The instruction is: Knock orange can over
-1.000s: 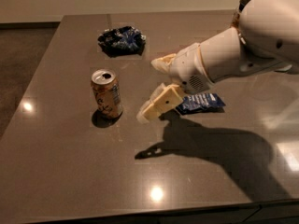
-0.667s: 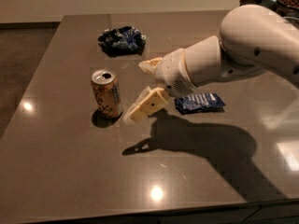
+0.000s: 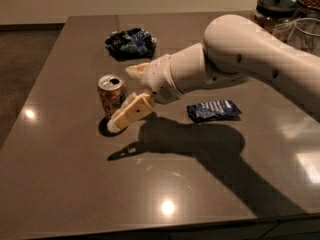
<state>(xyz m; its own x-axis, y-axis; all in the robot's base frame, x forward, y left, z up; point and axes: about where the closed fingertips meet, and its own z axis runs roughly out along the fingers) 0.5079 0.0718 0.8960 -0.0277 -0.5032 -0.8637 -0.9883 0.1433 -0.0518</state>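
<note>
The can (image 3: 111, 95) stands up straight on the left part of the bench (image 3: 60, 174). Its long side goes up and down, and its silver top with the hole faces up. The tool (image 3: 122, 99) is just beside the can, on the right. Its two fingers are spread wide apart. The lower finger (image 3: 132, 111) reaches across the front of the can's bottom. Farther back sits a dark bag (image 3: 130, 41). To the right lies a blue packet (image 3: 214, 109).

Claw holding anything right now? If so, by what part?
Nothing held. The claw is open at the upright can, one finger in front of its base.
</note>
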